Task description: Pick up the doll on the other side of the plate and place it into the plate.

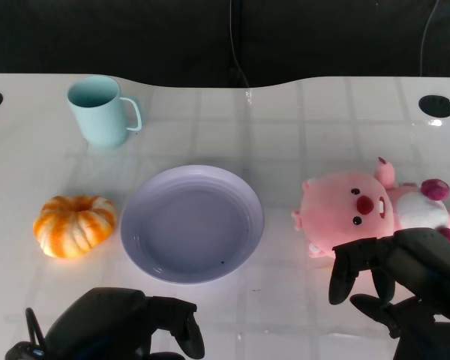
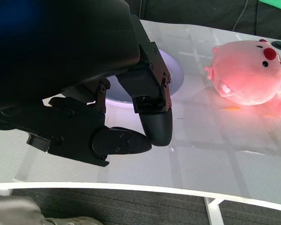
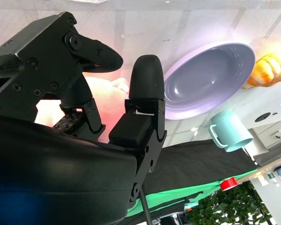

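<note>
The pink plush doll [image 1: 356,214] lies on the white table to the right of the lilac plate [image 1: 191,223]. My right hand [image 1: 401,281] hovers just in front of the doll with its fingers apart and nothing in them. The right wrist view shows the doll [image 3: 113,99] behind the fingers of my right hand [image 3: 84,117], with the plate [image 3: 210,79] beyond. My left hand [image 1: 120,326] sits low at the near edge, in front of the plate, fingers curled in on nothing. In the left wrist view, my left hand [image 2: 93,84] partly covers the plate [image 2: 176,75], and the doll [image 2: 248,75] lies further off.
An orange-and-white pumpkin [image 1: 75,225] sits left of the plate. A light blue mug [image 1: 99,109] stands at the back left. Black round holes [image 1: 435,106] mark the table's far corners. The table's curved near edge [image 2: 131,187] runs below my left hand.
</note>
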### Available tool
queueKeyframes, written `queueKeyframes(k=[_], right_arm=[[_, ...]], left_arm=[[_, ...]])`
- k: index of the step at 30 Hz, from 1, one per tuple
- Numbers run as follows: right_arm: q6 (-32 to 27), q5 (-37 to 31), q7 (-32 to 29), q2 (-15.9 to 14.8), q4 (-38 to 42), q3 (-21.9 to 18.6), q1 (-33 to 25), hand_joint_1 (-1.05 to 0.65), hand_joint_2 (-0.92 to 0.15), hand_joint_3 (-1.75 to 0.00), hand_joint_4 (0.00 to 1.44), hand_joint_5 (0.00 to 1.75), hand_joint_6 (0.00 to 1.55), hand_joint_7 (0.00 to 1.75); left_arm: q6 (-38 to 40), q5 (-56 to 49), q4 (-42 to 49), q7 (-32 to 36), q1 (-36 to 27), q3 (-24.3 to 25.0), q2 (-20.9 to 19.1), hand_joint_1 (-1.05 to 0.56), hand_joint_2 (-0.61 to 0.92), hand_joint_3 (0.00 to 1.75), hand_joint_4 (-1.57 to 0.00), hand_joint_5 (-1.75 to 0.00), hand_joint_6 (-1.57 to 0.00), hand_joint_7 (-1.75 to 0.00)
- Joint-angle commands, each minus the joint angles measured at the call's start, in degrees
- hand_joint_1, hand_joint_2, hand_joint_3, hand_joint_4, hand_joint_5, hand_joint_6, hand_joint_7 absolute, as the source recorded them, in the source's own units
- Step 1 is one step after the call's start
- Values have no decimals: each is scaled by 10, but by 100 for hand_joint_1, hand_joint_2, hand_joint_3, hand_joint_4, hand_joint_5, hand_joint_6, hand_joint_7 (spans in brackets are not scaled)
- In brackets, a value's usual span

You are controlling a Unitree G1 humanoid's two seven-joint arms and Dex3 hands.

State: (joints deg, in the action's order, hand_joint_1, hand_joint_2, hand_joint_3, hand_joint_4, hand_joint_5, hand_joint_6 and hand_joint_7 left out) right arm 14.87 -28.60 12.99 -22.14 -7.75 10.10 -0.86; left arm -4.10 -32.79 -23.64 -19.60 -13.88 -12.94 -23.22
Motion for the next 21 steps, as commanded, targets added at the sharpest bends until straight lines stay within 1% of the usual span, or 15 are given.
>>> queueKeyframes(k=[1,15,21], right_arm=[[0,0,-1,-10,1,0,2,-4,-37,-104,89,158,92,104],[6,-3,-3,-12,4,2,5,-5,-38,-101,89,158,91,102],[2,-3,0,-13,0,2,4,-5,-41,-97,87,159,91,102]], left_arm=[[3,6,-5,-3,2,4,-7,-30,92,33,-70,-138,-77,-88],[0,11,-6,-1,0,8,-8,-30,92,35,-70,-143,-77,-90],[3,8,-10,-2,-1,7,-9,-31,92,35,-69,-146,-76,-91]])
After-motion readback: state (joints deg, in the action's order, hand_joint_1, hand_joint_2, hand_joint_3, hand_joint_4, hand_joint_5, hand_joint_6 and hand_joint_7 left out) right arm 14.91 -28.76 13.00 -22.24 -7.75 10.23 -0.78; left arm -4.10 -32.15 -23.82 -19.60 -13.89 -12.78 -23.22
